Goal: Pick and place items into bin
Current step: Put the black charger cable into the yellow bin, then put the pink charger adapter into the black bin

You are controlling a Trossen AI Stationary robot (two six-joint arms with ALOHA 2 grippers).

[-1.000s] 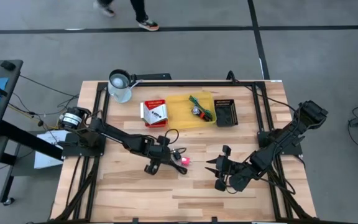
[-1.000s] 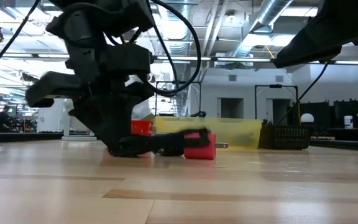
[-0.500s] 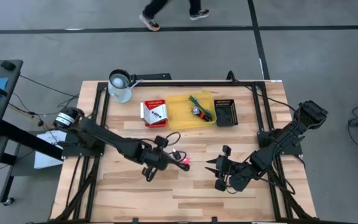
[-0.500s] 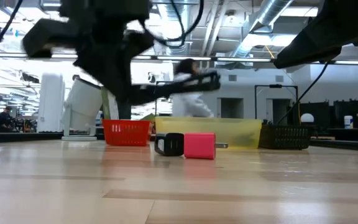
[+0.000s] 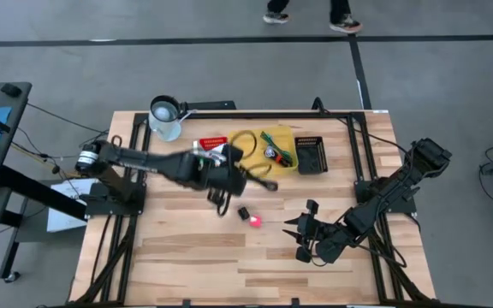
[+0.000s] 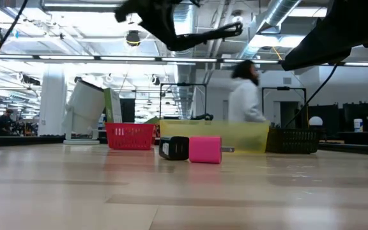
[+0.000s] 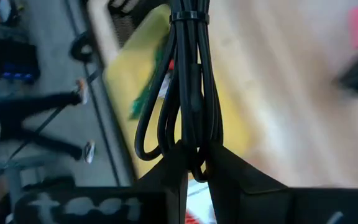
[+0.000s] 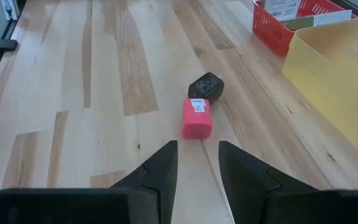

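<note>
My left gripper [image 5: 234, 175] is shut on a bundled black cord [image 7: 188, 93], high above the table next to the yellow bin [image 5: 259, 161]. In the low view the cord [image 6: 225, 30] sticks out near the top of the picture. On the wood a pink piece [image 8: 197, 118] lies flat, with a small black piece [image 8: 206, 85] just beyond it. My right gripper [image 8: 194, 168] hovers open near the table's front right, pointing at those two pieces and touching nothing. The bin holds a green stick-like piece and a small silvery piece [image 5: 271, 151]. My left gripper pinches the cord bundle between its two fingers close to the bundle's looped end [image 7: 191, 148]. The strands run on away from the fingertips to a tie [image 7: 188, 15] at the other end. The bundle is lifted clear of the table.
A red basket [image 6: 130, 135] stands left of the yellow bin and a black basket [image 5: 309, 154] right of it. A metal cup [image 5: 166, 115] is at the far left corner. A person walks in the room behind the table [image 6: 245, 96].
My left gripper has risen from the tabletop beside the pink piece and swung toward the far edge and the yellow bin, tipping less steeply. The black cord has come up with it, clear of the wood. The pink and black pieces have stayed in place.
</note>
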